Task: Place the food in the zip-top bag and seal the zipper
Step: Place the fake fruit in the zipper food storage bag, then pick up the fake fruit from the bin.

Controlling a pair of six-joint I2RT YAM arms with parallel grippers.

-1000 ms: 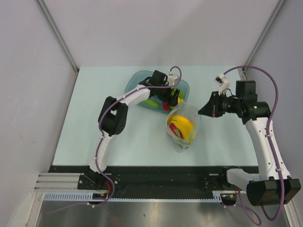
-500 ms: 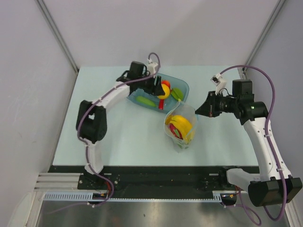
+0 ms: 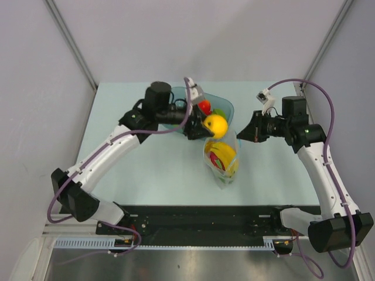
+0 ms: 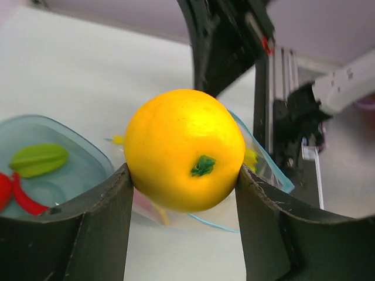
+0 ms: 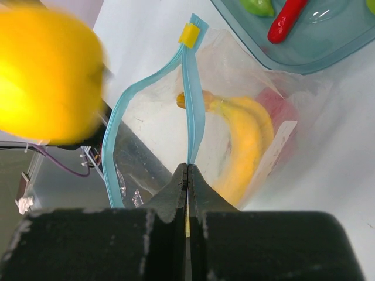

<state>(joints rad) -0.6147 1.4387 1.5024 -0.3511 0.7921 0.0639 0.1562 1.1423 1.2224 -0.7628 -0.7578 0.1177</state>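
Note:
My left gripper [image 3: 210, 126] is shut on the yellow-orange citrus [image 3: 215, 125], seen close up in the left wrist view [image 4: 184, 149], and holds it in the air just above the mouth of the clear zip-top bag [image 3: 224, 161]. The bag stands open on the table with the yellow banana [image 5: 246, 146] and a red piece inside. My right gripper [image 3: 251, 134] is shut on the bag's blue zipper strip [image 5: 192, 105], pinching one edge and holding the mouth open. A red chili [image 5: 285, 20] and green pieces lie in the tray.
The translucent blue-green tray [image 3: 225, 107] sits behind the bag at the table's back middle, with a red tomato [image 3: 204, 106] and a green starfruit [image 4: 38, 159] inside. The enclosure walls rise at the back and at both sides.
My left gripper has lifted the citrus out of the tray and carried it right and nearer, to above the bag's mouth. The right gripper has stayed on the bag's edge.

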